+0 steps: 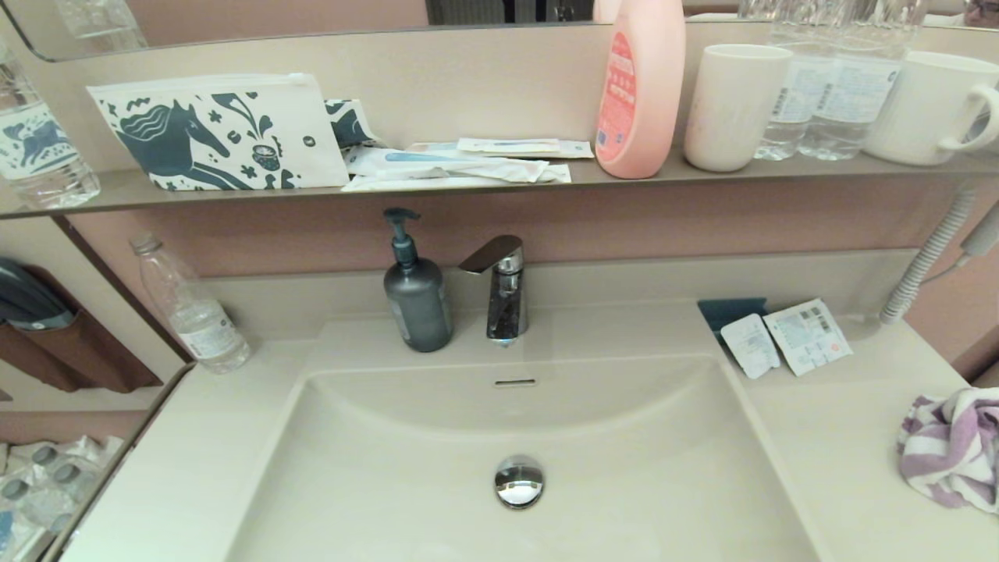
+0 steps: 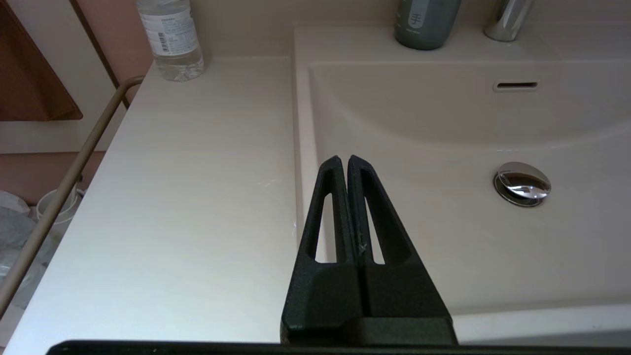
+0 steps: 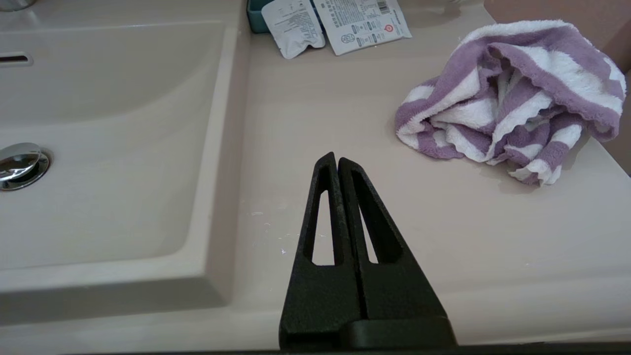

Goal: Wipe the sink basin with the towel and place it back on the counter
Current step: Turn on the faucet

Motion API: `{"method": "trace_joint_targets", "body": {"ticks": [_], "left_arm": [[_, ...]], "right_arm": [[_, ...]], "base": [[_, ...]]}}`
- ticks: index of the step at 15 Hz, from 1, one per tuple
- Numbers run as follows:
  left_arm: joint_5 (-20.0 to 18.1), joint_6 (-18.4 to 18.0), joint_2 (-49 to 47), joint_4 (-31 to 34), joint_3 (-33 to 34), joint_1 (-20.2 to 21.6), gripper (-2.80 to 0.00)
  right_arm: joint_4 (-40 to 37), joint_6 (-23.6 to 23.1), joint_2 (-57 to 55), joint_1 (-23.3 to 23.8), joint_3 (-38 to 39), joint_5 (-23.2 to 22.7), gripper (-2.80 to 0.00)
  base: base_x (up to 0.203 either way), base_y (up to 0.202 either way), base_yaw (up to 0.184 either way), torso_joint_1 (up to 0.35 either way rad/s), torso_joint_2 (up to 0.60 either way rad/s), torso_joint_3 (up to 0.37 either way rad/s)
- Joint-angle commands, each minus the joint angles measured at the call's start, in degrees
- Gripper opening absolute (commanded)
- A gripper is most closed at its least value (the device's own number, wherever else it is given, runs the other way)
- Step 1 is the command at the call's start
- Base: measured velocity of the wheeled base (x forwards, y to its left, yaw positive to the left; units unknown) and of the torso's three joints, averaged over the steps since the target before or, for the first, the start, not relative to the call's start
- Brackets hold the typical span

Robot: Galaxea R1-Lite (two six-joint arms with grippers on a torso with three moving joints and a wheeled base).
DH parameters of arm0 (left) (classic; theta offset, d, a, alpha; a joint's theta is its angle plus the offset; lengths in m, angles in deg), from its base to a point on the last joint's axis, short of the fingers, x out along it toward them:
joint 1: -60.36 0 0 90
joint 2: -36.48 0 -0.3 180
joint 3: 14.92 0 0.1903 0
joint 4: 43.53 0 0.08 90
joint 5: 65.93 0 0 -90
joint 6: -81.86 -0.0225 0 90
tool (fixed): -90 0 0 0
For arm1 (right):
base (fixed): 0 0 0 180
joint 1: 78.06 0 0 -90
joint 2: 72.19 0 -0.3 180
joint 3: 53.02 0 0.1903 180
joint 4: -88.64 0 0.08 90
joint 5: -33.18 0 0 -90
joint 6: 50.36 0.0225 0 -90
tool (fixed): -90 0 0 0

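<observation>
Over the near left rim of the sink basin (image 1: 437, 484) hangs the left gripper (image 2: 343, 159), fingers (image 2: 331, 207) pressed together, nothing between them. Same story for the right gripper (image 3: 332, 157): fingers (image 3: 325, 207) closed tip to tip, empty, poised above the counter (image 1: 827, 437) just right of the basin's edge. Neither arm visible from the head camera.

Crumpled in a loose heap on the counter's far right side, the towel (image 1: 952, 453), purple and white stripes, well apart from the basin and clear of the right gripper's tips. Down in the basin, shiny chrome drain plug (image 1: 518, 481) at centre, small overflow slot (image 1: 515, 382) on the back wall.

Behind the basin: chrome faucet (image 1: 503, 289), with a dark grey pump bottle (image 1: 416, 293) just beside it on the left. Clear plastic bottle (image 1: 191, 308) standing at the counter's back left corner. Two white sachets (image 1: 784, 339) lying against a small blue tray (image 1: 730, 311) at back right.

Up on the shelf (image 1: 117, 191): patterned pouch (image 1: 211, 133), pink bottle (image 1: 641, 86), white cup (image 1: 734, 105), white mug (image 1: 933, 109).
</observation>
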Motion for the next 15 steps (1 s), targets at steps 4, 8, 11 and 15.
{"method": "trace_joint_targets", "body": {"ticks": [4,8,11,15], "left_arm": [[0.0,0.0,-0.1,0.0,0.0,0.0,-2.80],[0.0,0.0,-0.1,0.0,0.0,0.0,-2.80],[0.0,0.0,-0.1,0.0,0.0,0.0,-2.80],[0.0,-0.2,-0.1,0.0,0.0,0.0,-2.80]], "right_arm": [[0.0,0.1,0.0,0.0,0.0,0.0,-2.80],[0.1,0.1,0.0,0.0,0.0,0.1,-2.80],[0.0,0.1,0.0,0.0,0.0,0.1,-2.80],[0.0,0.1,0.0,0.0,0.0,0.1,-2.80]], "base": [[0.000,0.000,0.000,0.000,0.00,0.000],[0.000,0.000,0.000,0.000,0.00,0.000],[0.000,0.000,0.000,0.000,0.00,0.000],[0.000,0.000,0.000,0.000,0.00,0.000]]}}
